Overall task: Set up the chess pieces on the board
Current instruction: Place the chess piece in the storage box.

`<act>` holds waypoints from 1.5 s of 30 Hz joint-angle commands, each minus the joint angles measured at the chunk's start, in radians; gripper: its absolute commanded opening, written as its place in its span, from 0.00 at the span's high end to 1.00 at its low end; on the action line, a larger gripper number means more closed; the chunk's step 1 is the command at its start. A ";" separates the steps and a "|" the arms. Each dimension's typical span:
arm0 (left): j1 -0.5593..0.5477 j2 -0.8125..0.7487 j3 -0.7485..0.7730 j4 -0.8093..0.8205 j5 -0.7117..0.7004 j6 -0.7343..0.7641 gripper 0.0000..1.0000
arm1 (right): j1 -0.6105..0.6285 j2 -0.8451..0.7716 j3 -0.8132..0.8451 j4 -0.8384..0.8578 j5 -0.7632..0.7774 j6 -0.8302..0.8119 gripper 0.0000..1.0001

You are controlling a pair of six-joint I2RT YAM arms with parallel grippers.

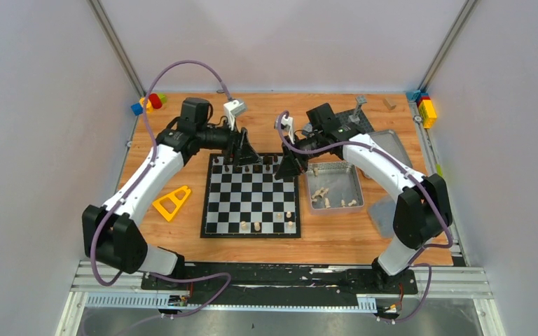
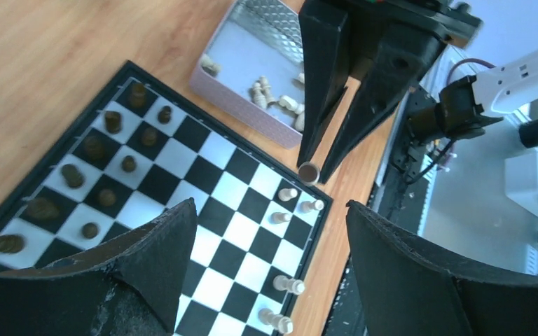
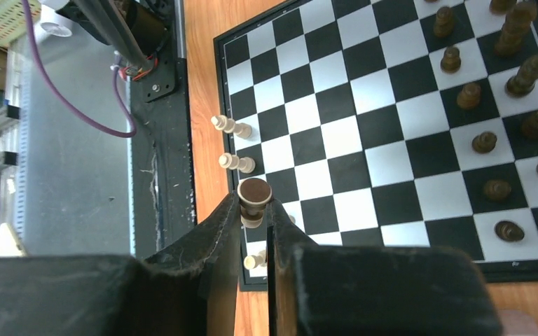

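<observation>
- Noting a yellow triangular toy frame (image 1: pixel 171 203) lying flat on the wooden table (image 1: pixel 182 241), left of the chessboard (image 1: pixel 252 199) and apart from it.
- Spotting coloured toy bricks (image 1: pixel 150 103) bunched in the far-left corner, more bricks (image 1: pixel 426 108) in the far-right corner, and a grey studded plate (image 1: pixel 361 117) behind the right arm.
- Finding the right gripper (image 3: pixel 254 210) hanging over the board's right edge, on the tin side, and blocking part of the tin in the left wrist view.
- Seeing its fingers pressing in on a pale chess piece (image 3: pixel 253 199), a flat round end facing the wrist camera.
- Seeing the left gripper (image 2: pixel 270 210) hovering over the board's far rows, fingers spread wide, checks and some pale pieces showing between them.
- Recording the board lying flat at mid-table between the arms: black and white checks, thin black border.
- Counting dark pieces (image 3: pixel 483 112) standing in the two far rows, one to a square.
- Picking out a handful of pale pieces (image 1: pixel 258 226) sitting along the near edge; upright or toppled, hard telling.
- Logging a rectangular silver metal tin (image 1: pixel 336 175) sitting just right of the board; touching it or not, hard telling.
- Finding loose pale pieces (image 2: pixel 263 91) lying in the tin, mostly toward its near side.
- Noting a second grey metal tray (image 1: pixel 394 143) lying behind, partly hidden by the right arm.
</observation>
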 commanded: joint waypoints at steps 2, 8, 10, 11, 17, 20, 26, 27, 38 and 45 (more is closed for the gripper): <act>-0.068 0.097 0.053 0.021 0.065 -0.088 0.20 | 0.048 -0.069 0.010 0.138 0.083 0.018 0.90; -0.080 0.126 0.071 -0.031 0.053 -0.048 0.25 | 0.047 -0.085 -0.027 0.098 0.320 -0.035 0.91; -0.080 0.103 0.054 -0.045 0.006 -0.012 0.25 | 0.040 -0.114 -0.079 0.057 0.426 -0.086 0.90; -0.080 0.093 0.042 -0.054 -0.029 0.014 0.24 | 0.030 -0.135 -0.111 0.050 0.470 -0.103 0.90; -0.080 0.018 -0.014 -0.079 -0.137 0.107 0.20 | -0.100 -0.184 -0.254 0.013 0.643 -0.161 0.89; -0.080 0.000 -0.030 -0.079 -0.166 0.123 0.20 | -0.133 -0.136 -0.280 0.017 0.711 -0.181 0.89; -0.079 -0.028 -0.038 -0.096 -0.192 0.147 0.19 | -0.138 0.013 -0.270 0.072 0.803 -0.212 0.87; -0.079 -0.036 -0.040 -0.097 -0.194 0.148 0.19 | -0.138 0.038 -0.263 0.080 0.816 -0.215 0.86; -0.079 -0.074 -0.062 -0.100 -0.216 0.172 0.16 | -0.141 0.116 -0.189 0.129 0.792 -0.113 0.42; -0.079 -0.078 -0.063 -0.098 -0.223 0.175 0.15 | -0.139 0.152 -0.158 0.154 0.744 -0.019 0.41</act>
